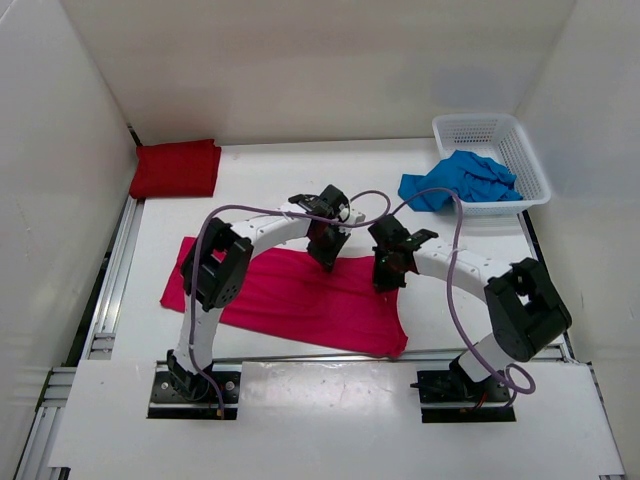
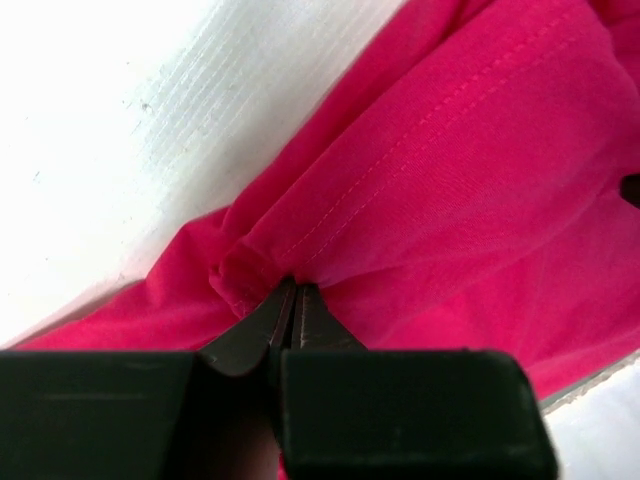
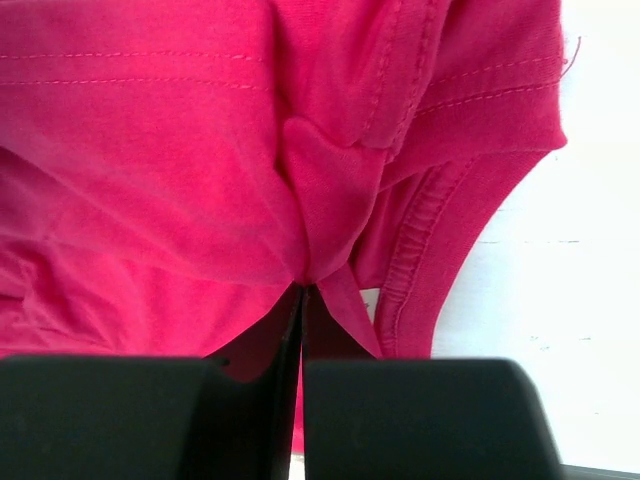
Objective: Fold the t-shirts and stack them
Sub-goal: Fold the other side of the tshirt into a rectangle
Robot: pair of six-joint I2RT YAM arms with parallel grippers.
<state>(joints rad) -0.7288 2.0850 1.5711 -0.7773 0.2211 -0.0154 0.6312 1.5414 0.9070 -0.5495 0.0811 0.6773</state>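
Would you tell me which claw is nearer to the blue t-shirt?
Right. The right claw, shut on the pink t-shirt, sits left of the blue t-shirt, on its near side; the left claw pinches the same shirt farther left.

Bright even light, soft shadows, close-up blur on left tool [image 2: 292,288]

First shirt [image 1: 300,300] lies centre, second shirt [image 1: 175,170] back-left, third shirt [image 1: 460,180] (perhaps half) in basket [image 1: 485,130].

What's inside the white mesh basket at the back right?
A crumpled blue t-shirt fills the near end of the basket, spilling over its left rim onto the table. The far end shows bare mesh. Anything under the shirt is hidden.
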